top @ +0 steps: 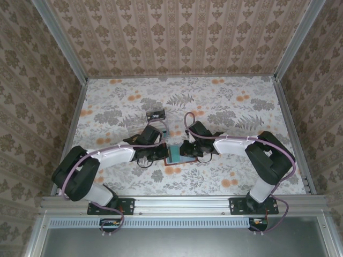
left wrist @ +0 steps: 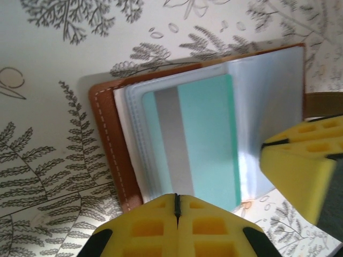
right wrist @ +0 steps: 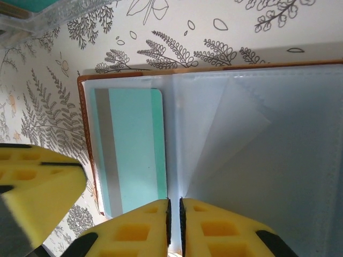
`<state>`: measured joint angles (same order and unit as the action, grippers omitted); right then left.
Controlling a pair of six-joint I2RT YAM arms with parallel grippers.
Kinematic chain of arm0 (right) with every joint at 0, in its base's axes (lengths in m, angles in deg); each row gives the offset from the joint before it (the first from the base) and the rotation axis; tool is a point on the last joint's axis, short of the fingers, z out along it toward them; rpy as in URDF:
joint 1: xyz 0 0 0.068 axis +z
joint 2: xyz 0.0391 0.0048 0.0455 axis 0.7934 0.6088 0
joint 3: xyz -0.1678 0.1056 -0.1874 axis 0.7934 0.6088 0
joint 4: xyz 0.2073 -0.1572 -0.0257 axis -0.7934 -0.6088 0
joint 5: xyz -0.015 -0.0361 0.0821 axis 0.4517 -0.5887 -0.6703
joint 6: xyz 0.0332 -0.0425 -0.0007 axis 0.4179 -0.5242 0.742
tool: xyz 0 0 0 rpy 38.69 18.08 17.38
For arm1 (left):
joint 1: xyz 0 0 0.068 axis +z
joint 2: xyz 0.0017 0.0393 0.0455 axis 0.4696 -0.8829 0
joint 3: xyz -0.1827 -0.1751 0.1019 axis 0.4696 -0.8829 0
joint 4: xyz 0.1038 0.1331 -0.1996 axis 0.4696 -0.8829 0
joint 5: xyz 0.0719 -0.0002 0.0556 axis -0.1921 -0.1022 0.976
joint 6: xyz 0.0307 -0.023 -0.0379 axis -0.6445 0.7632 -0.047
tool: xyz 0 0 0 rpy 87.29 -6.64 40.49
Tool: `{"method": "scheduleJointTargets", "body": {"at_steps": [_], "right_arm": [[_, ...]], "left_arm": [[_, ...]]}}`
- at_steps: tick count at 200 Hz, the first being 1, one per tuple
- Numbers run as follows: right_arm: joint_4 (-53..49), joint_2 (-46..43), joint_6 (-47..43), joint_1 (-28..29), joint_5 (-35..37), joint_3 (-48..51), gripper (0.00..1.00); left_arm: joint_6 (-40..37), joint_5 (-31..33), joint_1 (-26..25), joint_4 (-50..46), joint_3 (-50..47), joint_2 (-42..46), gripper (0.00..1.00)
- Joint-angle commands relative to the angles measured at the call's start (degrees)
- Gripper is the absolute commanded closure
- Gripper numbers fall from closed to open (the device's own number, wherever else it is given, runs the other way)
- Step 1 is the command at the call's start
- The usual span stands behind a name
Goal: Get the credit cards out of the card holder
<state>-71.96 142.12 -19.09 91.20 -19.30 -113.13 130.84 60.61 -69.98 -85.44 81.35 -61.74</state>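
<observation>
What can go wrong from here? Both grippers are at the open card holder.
1. The teal card with a grey stripe sits inside a clear plastic sleeve: a pinch may catch sleeve, not card.
2. The brown leather card holder lies flat: a pull may drag it along.
3. The left gripper and right gripper sit close: they may collide.

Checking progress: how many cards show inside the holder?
1: a teal card with a grey stripe, among the clear sleeves of the open holder. Others may hide behind the sleeves.

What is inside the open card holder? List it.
A teal card with a grey stripe sits among clear sleeves. Anything beneath it is covered.
</observation>
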Motion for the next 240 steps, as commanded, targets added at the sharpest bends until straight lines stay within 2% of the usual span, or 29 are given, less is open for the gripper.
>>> {"method": "scheduleJointTargets", "body": {"at_steps": [1,136,165,193,240], "right_arm": [[0.47,1.44,-0.05,0.59,-1.08,-1.37,0.82],[3.28,4.05,1.30,0.67,-4.39,-1.62,0.80],[3.46,3.29,1.67,0.68,-3.76,-1.22,0.83],[3.22,-0.45,2.38,0.57,1.05,0.41,0.83],[3.13,0.73,2.20,0.59,-0.90,-0.53,0.82]], "left_arm": [[-0.76,-0.14,-0.04,-0.07,-0.03,-1.49,0.97],[-0.09,-0.53,-0.18,0.55,-0.69,-3.71,1.00],[-0.09,-0.52,-0.17,0.37,-0.54,-3.70,1.00],[-0.07,-0.13,-0.20,-0.24,-0.75,-3.10,1.00],[-0.11,-0.23,-0.30,-0.11,-0.89,-3.14,1.00]]}}
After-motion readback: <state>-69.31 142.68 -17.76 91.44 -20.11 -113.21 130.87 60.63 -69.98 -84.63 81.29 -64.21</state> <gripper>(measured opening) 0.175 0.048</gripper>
